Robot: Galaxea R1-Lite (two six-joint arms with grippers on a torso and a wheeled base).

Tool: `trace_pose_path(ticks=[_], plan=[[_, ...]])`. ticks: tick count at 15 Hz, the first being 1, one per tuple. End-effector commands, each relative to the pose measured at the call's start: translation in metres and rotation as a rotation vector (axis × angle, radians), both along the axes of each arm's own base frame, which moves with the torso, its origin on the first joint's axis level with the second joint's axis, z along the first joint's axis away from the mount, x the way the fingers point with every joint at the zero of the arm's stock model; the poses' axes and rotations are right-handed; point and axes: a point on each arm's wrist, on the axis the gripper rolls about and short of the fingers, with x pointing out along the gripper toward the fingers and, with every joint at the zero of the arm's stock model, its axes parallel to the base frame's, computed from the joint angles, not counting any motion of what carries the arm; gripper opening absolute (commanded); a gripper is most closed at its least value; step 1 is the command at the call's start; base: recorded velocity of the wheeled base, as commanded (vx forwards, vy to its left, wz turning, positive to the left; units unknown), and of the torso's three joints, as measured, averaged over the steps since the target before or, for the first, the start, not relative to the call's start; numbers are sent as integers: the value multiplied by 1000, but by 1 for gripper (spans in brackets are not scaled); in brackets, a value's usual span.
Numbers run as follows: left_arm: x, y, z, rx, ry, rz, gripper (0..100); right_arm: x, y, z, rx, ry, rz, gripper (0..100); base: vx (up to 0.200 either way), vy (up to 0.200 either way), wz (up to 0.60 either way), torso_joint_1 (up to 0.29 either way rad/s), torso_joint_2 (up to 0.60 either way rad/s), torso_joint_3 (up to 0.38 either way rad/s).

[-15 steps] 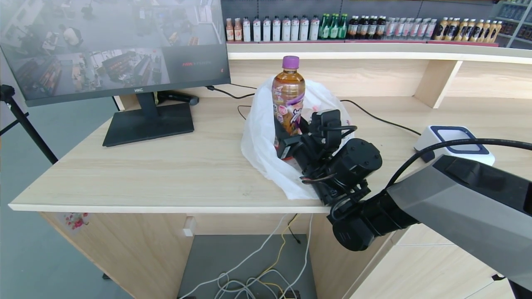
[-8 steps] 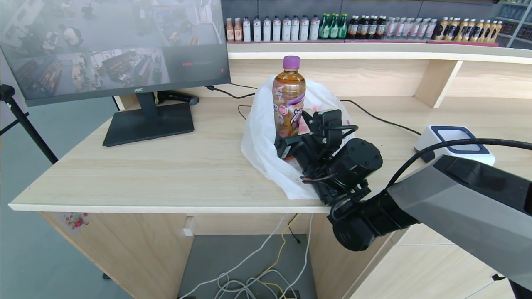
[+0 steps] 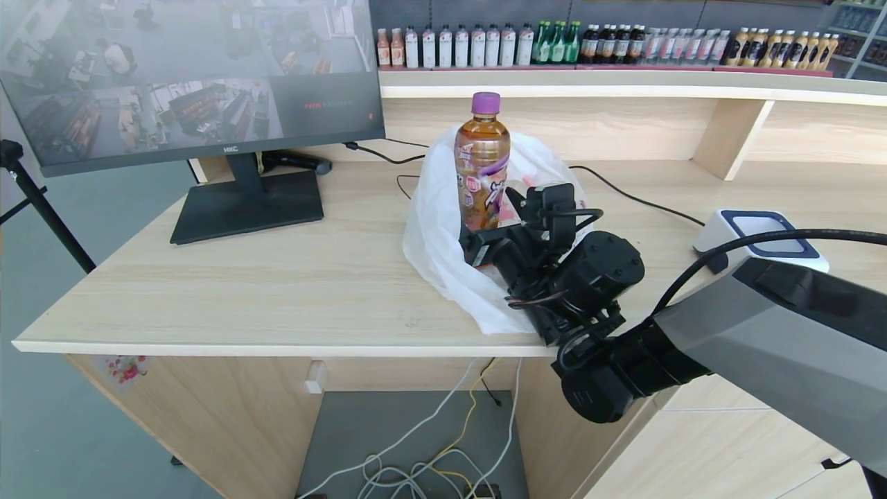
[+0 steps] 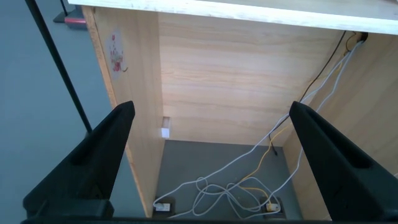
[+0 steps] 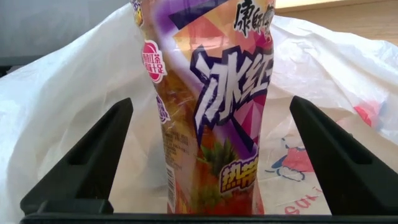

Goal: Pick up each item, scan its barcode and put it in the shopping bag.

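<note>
A tea bottle (image 3: 481, 166) with a purple cap and purple label stands upright inside the white plastic shopping bag (image 3: 433, 229) on the wooden counter. My right gripper (image 3: 495, 225) is at the bag's mouth, just on the near side of the bottle's lower half. It is open. In the right wrist view the bottle (image 5: 211, 112) rises between the two black fingers (image 5: 93, 162) with a gap on each side, and the bag (image 5: 68, 124) lies behind it. My left gripper (image 4: 211, 109) hangs open below the counter edge, facing the desk's leg space.
A white barcode scanner (image 3: 759, 235) sits on the counter to the right, its cable running behind the bag. A monitor (image 3: 187, 76) stands at the back left. A raised shelf (image 3: 596, 45) holds several bottles. Loose cables (image 4: 236, 186) lie under the desk.
My right gripper has drawn back slightly from the bottle, shifting a little to the right. The bottle stays upright in the bag.
</note>
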Motion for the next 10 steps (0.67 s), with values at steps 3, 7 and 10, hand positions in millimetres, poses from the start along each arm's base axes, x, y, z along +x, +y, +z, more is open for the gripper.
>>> trace_pose_path(ticks=[3, 7, 10], plan=[[0, 0, 0, 1, 0, 0, 100, -17, -13, 21, 11, -16, 0, 100, 0, 0, 0, 0, 0, 0], [0, 0, 0, 1, 0, 0, 100, -37, -29, 41, 20, -28, -3, 100, 0, 0, 0, 0, 0, 0], [0, 0, 0, 1, 0, 0, 100, -61, -47, 54, 19, -24, -4, 100, 0, 0, 0, 0, 0, 0]])
